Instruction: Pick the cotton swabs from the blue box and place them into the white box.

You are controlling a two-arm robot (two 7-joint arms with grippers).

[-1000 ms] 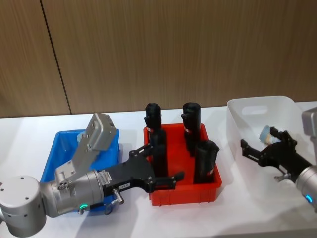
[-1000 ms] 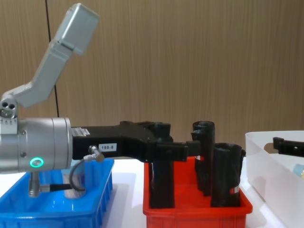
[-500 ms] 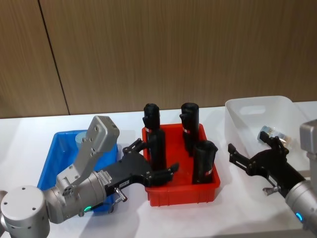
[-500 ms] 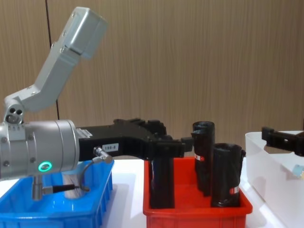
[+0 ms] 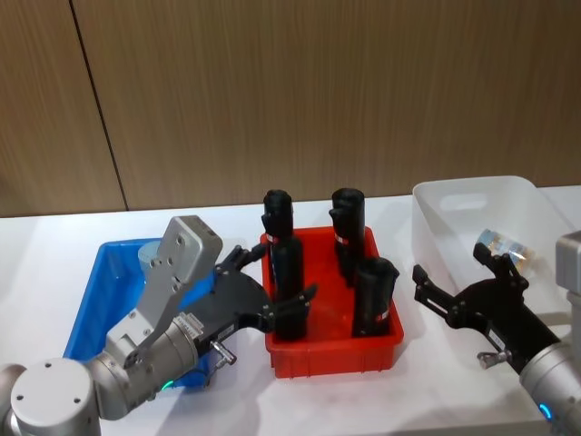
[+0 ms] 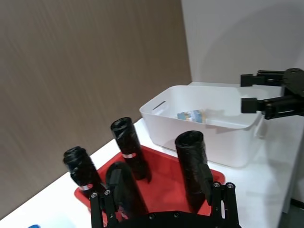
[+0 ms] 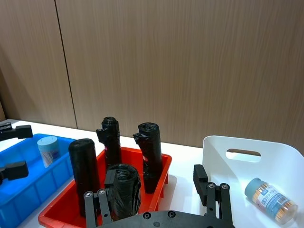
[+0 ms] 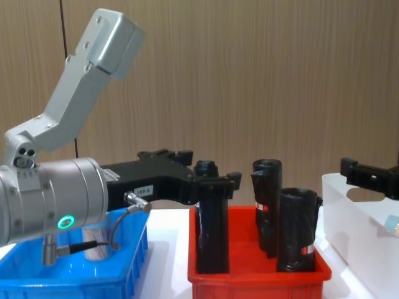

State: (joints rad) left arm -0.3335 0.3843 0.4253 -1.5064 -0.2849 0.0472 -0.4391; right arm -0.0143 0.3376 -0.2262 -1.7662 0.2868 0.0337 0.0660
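White table [image 5: 227,222]: one cotton swabs tub [image 5: 497,243] lies in the white box [image 5: 472,186], a second tub [image 7: 49,151] stands in the blue box [image 5: 95,282]. Left claw [image 5: 272,275] hangs spread beside it, ready to grab. Right claw [image 5: 448,262] is spread, empty, by the white box.

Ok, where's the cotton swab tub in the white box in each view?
Head: cotton swab tub lying inside the white box.
Left wrist: inside the box, beyond the black rolls.
Right wrist: inside the box, near its handle slot.
Chest: faint blue patch, right edge.
Landmark: red bin beside the box.
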